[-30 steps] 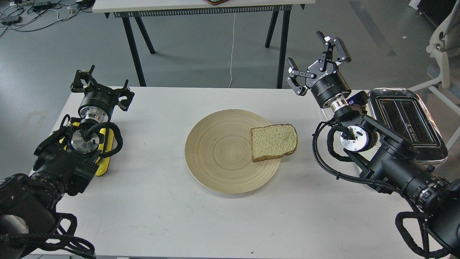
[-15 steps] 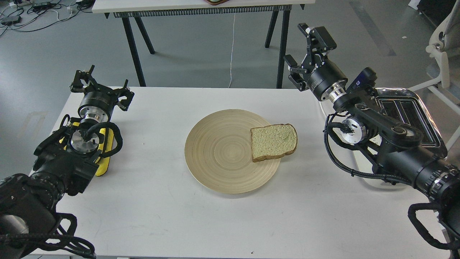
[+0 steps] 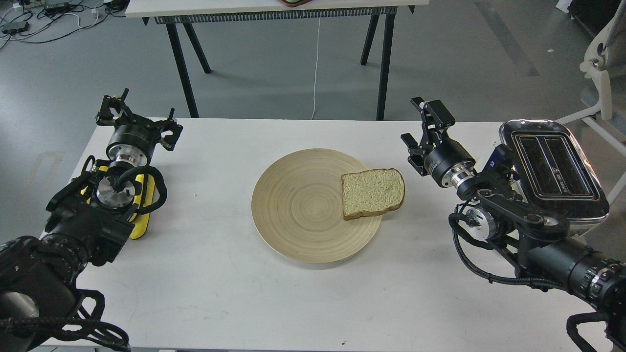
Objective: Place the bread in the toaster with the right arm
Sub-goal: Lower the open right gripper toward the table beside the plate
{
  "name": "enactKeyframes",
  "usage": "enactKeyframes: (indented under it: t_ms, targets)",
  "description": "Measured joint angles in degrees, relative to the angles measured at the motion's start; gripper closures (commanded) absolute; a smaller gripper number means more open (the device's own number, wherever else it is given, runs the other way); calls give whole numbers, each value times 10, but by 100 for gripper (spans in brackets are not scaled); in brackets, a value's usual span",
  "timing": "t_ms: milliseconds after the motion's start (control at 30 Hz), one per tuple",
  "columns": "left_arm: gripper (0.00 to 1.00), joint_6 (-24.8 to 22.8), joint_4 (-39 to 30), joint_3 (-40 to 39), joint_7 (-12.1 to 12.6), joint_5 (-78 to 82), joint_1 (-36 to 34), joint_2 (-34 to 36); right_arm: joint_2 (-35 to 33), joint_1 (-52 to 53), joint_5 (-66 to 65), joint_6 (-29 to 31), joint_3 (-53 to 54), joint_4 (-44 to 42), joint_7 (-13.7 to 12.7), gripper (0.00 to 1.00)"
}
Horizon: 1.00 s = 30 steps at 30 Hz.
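Observation:
The bread (image 3: 372,193) lies flat on the right part of a round wooden plate (image 3: 298,205) in the middle of the white table. The toaster (image 3: 555,164) stands at the table's right edge, chrome top up, both slots empty. My right gripper (image 3: 414,123) is open and empty. It hovers between the bread and the toaster, a little behind and to the right of the bread, fingers pointing to the far left. My left gripper (image 3: 139,116) is open and empty at the table's far left corner.
A yellow part (image 3: 143,215) sits under my left arm. A second table (image 3: 274,9) on black legs stands behind. A white chair (image 3: 604,68) stands at the right. Cables lie on the floor at the top left.
My right gripper has come down and forward from above the table's back edge to beside the bread. The arm has dropped off the toaster, which now shows almost whole. The left arm has not moved.

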Motion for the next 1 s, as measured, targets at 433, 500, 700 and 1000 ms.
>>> enactKeyframes:
  t_ms: [433,500,700,1000]
  targets:
    - [0,0,0,0,0,0,0,0,1,-18,-3,-76,-40,-5,0,1]
    - [0,0,0,0,0,0,0,0,1,-21,-5,-79,-41,-9,0,1]
    - [0,0,0,0,0,0,0,0,1,-33,-8,-81,-43,-13,0,1]
    - [0,0,0,-1,0,0,0,0,4,-40,-9,-87,-67,-24,0,1]
